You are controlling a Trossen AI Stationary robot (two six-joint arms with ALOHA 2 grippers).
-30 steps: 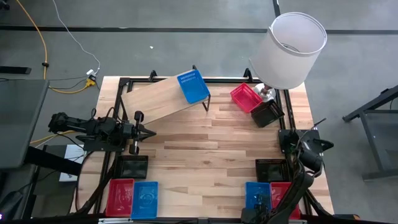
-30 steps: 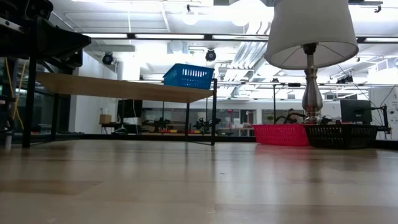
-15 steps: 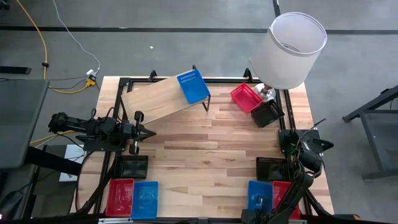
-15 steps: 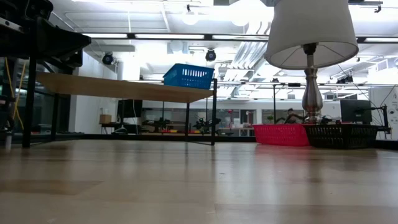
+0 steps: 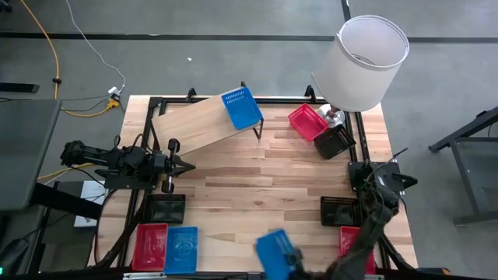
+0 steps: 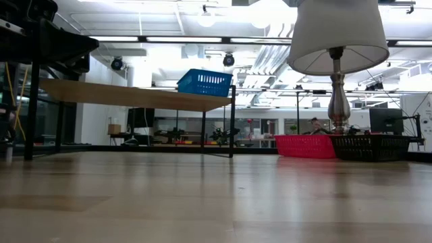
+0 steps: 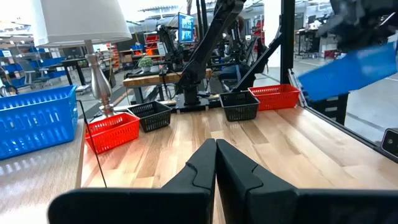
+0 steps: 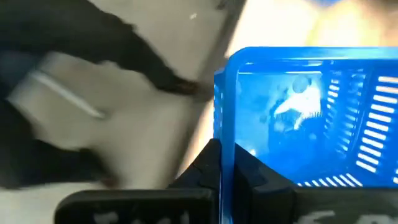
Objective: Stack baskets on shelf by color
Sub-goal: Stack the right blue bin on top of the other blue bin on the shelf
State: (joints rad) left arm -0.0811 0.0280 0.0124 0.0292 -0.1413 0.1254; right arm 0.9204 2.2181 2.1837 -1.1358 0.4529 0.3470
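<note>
Basket in hand: blue basket (image 5: 274, 251), lifted clear of the tabletop at about 6 o'clock in the high view, near the front edge.
Grip: right gripper (image 8: 227, 163) has its fingers pinched together on the rim of this basket; the wrist view shows the blue wall standing between them.
Shelf: shelf (image 5: 198, 124) stands at roughly 11 o'clock, one end angled toward the table's middle.
Already on shelf: one blue basket on the plank (image 5: 242, 107) at its 1 o'clock end; in the low view it sits alone on the board.
Step in hand: pick and carry, by my judgement; the basket is up but well apart from the shelf.
Next move calls for: a long carry from 6 toward 12 o'clock, then lowering the held basket squarely into the blue one so the two nest; the rim pinch may let it swing or tilt.
Left arm: left gripper (image 7: 216, 163) waits at 9 o'clock, fingers pressed together on nothing, pointing across the table.
Count, blue: three in sight: one held, one on the shelf, one (image 5: 181, 249) at 7 o'clock.
Count, red: three: one (image 5: 151, 246) at 7 o'clock, one (image 5: 307, 120) at 1 o'clock beside the lamp, one (image 5: 349, 238) at 5 o'clock, partly hidden by the right arm.
Count, black: three: one (image 5: 167, 208) at 8 o'clock, one (image 5: 339, 211) at 4 o'clock, one (image 5: 334, 141) at 2 o'clock touching the red one.
Lamp: one, white shade (image 5: 362, 62) over the 1 o'clock corner.
</note>
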